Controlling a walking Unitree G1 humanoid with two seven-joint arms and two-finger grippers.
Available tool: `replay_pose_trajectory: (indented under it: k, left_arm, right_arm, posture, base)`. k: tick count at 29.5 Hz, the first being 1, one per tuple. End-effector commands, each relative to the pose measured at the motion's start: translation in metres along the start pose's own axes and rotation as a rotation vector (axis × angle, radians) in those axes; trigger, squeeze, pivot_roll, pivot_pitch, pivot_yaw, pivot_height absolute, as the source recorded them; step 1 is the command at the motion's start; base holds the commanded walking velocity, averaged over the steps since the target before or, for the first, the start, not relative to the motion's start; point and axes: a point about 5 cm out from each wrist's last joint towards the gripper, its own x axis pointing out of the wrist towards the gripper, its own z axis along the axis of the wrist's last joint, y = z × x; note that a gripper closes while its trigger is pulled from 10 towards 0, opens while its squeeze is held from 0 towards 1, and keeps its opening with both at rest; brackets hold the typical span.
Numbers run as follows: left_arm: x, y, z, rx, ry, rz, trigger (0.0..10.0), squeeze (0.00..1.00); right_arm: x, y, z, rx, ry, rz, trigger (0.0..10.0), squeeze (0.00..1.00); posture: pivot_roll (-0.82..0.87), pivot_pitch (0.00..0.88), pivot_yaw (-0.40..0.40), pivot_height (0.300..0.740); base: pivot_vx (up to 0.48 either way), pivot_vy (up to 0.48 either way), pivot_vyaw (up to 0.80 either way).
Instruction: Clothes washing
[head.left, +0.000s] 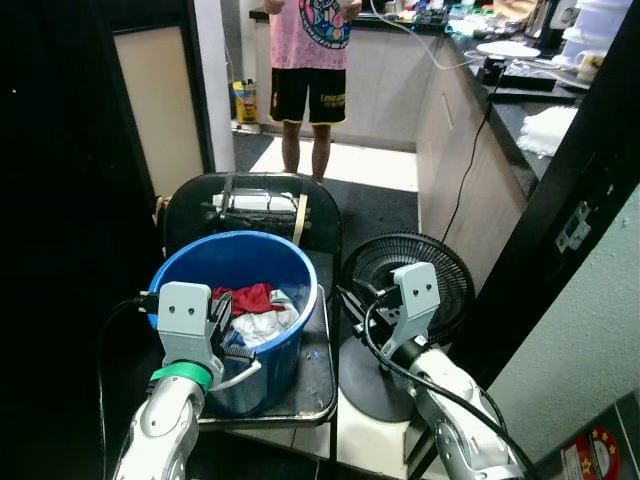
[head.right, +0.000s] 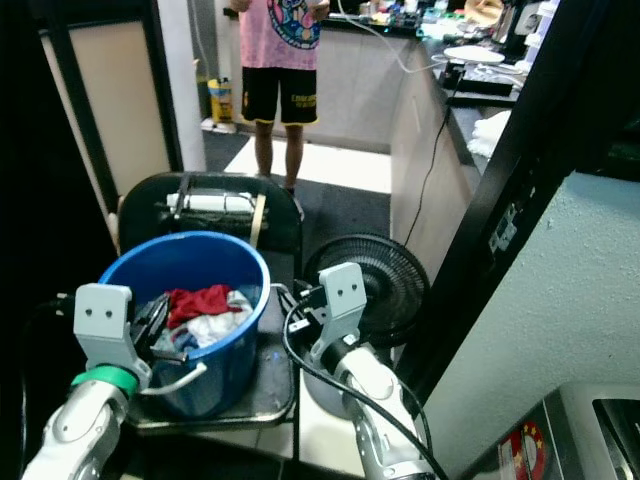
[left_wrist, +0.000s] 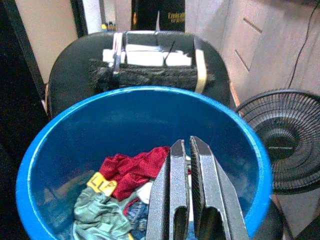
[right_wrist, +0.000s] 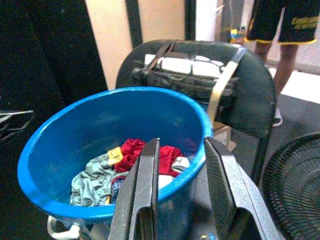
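A blue bucket (head.left: 200, 262) stands on a dark tray (head.left: 315, 390) on a chair. Inside lie clothes: a red garment (left_wrist: 135, 167), a grey-green one (left_wrist: 97, 215) and a white cloth (head.left: 262, 325). My left gripper (head.left: 232, 335) hovers over the bucket's near rim, its fingers (left_wrist: 177, 165) shut with nothing between them, pointing down at the pile. My right gripper (head.left: 352, 300) hangs just right of the bucket at rim height, between it and the fan; in the right wrist view this gripper (right_wrist: 181, 142) is open and holds nothing.
A black floor fan (head.left: 410, 265) stands close on the right. The chair back (head.left: 250, 205) carries a strapped bundle. A person (head.left: 308, 60) in a pink shirt stands beyond. A counter (head.left: 520, 90) runs along the right; a dark door frame (head.left: 560, 200) is near.
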Motion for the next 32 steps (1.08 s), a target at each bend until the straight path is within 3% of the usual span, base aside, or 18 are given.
replay_pose_trajectory:
  k: [1,19,21,26,32]
  left_arm:
    - [-0.0016,0.0012,-0.0035,-0.002,0.017,0.004,10.0,0.00]
    - [-0.0014,0.0012,-0.0050,0.003,0.022,-0.001,10.0,0.00]
    - [-0.0017,0.0016,-0.0053,0.004,0.023,-0.003,10.0,0.00]
    - [-0.0014,0.0016,-0.0054,0.005,0.023,-0.003,10.0,0.00]
    - [-0.0024,0.0011,-0.0061,-0.009,0.021,0.005,10.0,0.00]
  right_arm:
    - [-0.0004,0.0021,0.0007,-0.003,-0.007,0.007,10.0,0.00]
    - [0.0013,0.0044,0.0018,0.007,-0.016,0.014,10.0,0.00]
    - [0.0015,0.0068,0.0018,-0.026,-0.011,0.036,10.0,0.00]
    - [0.0017,0.0067,0.0017,-0.032,-0.015,0.031,10.0,0.00]
    - [0.0032,0.0038,0.0035,-0.030,-0.022,0.021,10.0,0.00]
  posture:
    - [0.00,0.036,0.010,0.740]
    - [0.00,0.033,0.017,0.740]
    - [0.00,0.033,0.016,0.740]
    - [0.00,0.031,0.013,0.740]
    - [0.00,0.021,0.005,0.740]
  base:
    - [0.375,0.000,0.00]
    - [0.377,0.000,0.00]
    - [0.375,0.000,0.00]
    - [0.375,0.000,0.80]
    - [0.349,0.000,0.00]
